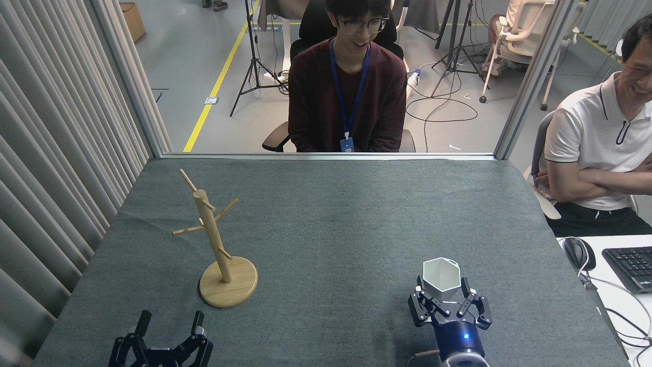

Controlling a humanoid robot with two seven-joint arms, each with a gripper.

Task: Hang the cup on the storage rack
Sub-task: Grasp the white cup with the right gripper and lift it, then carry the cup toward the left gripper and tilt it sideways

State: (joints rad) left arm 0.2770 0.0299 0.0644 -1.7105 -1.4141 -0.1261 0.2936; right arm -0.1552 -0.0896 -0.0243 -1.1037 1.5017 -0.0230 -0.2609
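Curtains down the left side, then my left gripper (pixel 169 326) at the bottom edge, fingers spread and holding nothing. Up and a bit right of it stands the wooden rack (pixel 216 244), post leaning slightly, thin pegs angled upward, round base flat on the grey table (pixel 331 214).

Way off to the right of that is the cup (pixel 441 275), upright, mouth facing up, so its long axis is vertical. It sits right at the tips of my right gripper (pixel 442 294), a finger on either side of its lower half. The fingers look close to the walls, but I honestly can't tell if they're clamped on or just around it.

So the right arm is clearly the nearer one. From that gripper, the rack is far to the left and slightly further away, and I'd guess the cup must tilt to catch a peg.
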